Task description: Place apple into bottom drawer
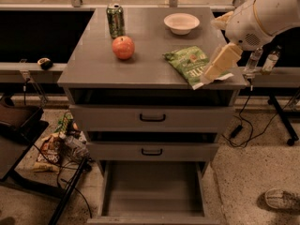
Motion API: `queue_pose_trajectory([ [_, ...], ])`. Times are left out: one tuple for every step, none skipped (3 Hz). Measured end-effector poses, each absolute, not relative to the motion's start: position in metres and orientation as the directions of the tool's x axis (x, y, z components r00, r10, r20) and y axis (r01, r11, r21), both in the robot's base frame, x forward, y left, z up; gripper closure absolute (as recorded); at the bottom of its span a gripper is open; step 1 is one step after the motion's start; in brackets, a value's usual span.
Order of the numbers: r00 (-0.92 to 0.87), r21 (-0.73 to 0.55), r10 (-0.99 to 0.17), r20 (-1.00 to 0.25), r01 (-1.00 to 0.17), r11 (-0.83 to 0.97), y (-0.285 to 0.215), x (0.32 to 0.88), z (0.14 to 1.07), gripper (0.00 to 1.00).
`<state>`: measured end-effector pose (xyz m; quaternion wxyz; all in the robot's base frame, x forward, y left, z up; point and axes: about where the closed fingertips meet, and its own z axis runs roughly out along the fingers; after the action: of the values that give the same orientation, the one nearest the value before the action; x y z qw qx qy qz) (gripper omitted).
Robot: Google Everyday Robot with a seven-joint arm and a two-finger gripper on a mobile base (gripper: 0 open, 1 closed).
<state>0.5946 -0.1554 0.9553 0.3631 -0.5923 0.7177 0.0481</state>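
Over cabinet (93,74) right edge hangs pincer (212,75), apple (123,47) well apart.

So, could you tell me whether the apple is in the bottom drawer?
No, the apple sits on the cabinet top; the gripper hovers by the chip bag.

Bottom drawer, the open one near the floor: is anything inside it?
The bottom drawer shows only bare grey floor; its back part is hidden under the cabinet. The apple sits on top; the tool hovers by the chip bag.

Blurred gripper (219,65) covering corner of chip bag (186,61), arm (268,12) cropped at top
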Motion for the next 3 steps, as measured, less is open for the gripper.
queue_pose_trajectory([
  [-0.033, -0.369, -0.808, -0.589, -0.878, 0.305, -0.155, 0.601, 0.954, 0.0],
  [-0.005, -0.398, -0.756, -0.655, -0.848, 0.35, -0.149, 0.641, 0.949, 0.0],
  [0.03, -0.394, -0.613, -0.789, -0.791, 0.468, -0.132, 0.712, 0.942, 0.0],
])
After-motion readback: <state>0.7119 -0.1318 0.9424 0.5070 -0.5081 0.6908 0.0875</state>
